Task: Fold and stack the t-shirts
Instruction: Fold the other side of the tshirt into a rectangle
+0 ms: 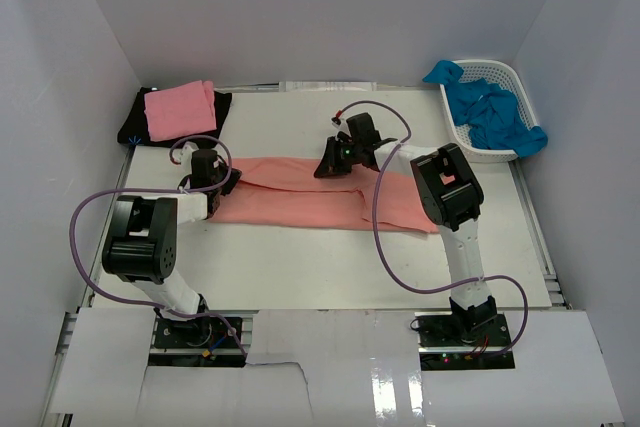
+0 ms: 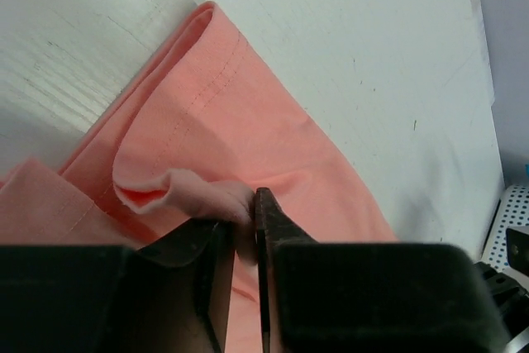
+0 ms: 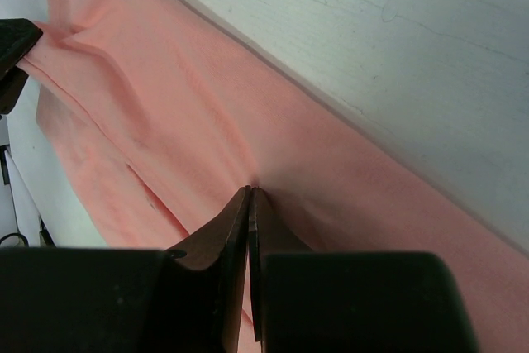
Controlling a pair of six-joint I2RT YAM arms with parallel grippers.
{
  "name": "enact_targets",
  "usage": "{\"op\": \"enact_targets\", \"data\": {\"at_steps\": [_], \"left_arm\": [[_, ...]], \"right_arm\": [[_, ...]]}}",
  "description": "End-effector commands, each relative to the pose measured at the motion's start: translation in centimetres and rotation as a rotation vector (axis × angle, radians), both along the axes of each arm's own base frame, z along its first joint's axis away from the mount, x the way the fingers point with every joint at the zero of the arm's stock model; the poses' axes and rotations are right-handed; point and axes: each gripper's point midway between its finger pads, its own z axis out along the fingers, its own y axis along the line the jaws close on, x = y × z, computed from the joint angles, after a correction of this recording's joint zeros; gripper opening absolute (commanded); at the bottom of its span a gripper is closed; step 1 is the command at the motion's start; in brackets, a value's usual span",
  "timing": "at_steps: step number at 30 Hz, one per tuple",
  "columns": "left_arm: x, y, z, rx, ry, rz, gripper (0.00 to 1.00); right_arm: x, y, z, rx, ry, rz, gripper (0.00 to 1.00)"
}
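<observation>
The large salmon-coral t-shirt (image 1: 320,202) lies folded into a long band across the middle of the table. My left gripper (image 1: 228,180) is shut on a bunched fold of the shirt (image 2: 198,196) at its left end. My right gripper (image 1: 328,167) is shut on a pinch of the shirt (image 3: 273,155) along its far edge near the middle. A folded lighter pink t-shirt (image 1: 180,109) lies on a black t-shirt (image 1: 135,119) at the far left. Bright blue t-shirts (image 1: 495,112) fill the basket.
A white lattice basket (image 1: 510,72) stands at the far right corner, with blue cloth hanging over its rim. White walls close in the table on three sides. The right arm's cable (image 1: 385,237) loops over the shirt's right part.
</observation>
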Motion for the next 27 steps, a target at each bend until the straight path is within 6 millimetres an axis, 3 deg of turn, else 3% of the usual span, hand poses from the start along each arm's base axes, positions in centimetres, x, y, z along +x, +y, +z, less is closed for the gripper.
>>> {"op": "enact_targets", "data": {"at_steps": [1,2,3,9,15,19,21,22,23,27], "left_arm": [[1.2,0.3,2.3,0.055,-0.072,-0.008,0.2],[1.2,0.5,2.7,0.061,-0.082,-0.009,0.11],[1.3,0.4,3.0,0.076,-0.09,-0.018,0.08],[1.7,0.1,4.7,0.129,-0.136,-0.06,0.07],[0.8,-0.5,6.0,0.206,-0.155,-0.143,0.19],[-0.5,0.2,6.2,0.237,-0.127,-0.126,0.27],[-1.3,0.9,5.6,0.261,-0.082,-0.111,0.36],[-1.6,1.2,5.4,0.267,-0.061,-0.095,0.46],[-2.1,1.9,5.0,0.288,-0.011,-0.067,0.5],[-3.7,3.2,3.0,0.323,0.124,-0.022,0.57]], "right_arm": [[-1.0,-0.8,-0.2,-0.038,0.008,0.012,0.08],[-1.1,-0.8,-0.3,-0.039,0.012,0.011,0.08],[-1.1,-0.8,-0.3,-0.04,0.014,0.009,0.08],[-1.3,-1.3,-0.9,-0.061,0.035,-0.005,0.08],[-1.3,-2.4,-1.7,-0.103,0.069,-0.031,0.08],[-1.4,-2.8,-2.1,-0.115,0.083,-0.037,0.08],[-1.3,-3.0,-2.1,-0.114,0.087,-0.04,0.08],[-1.4,-3.1,-2.2,-0.115,0.089,-0.04,0.08],[-1.3,-3.1,-2.1,-0.114,0.086,-0.041,0.08],[-1.0,-3.2,-1.7,-0.108,0.083,-0.045,0.08]]}}
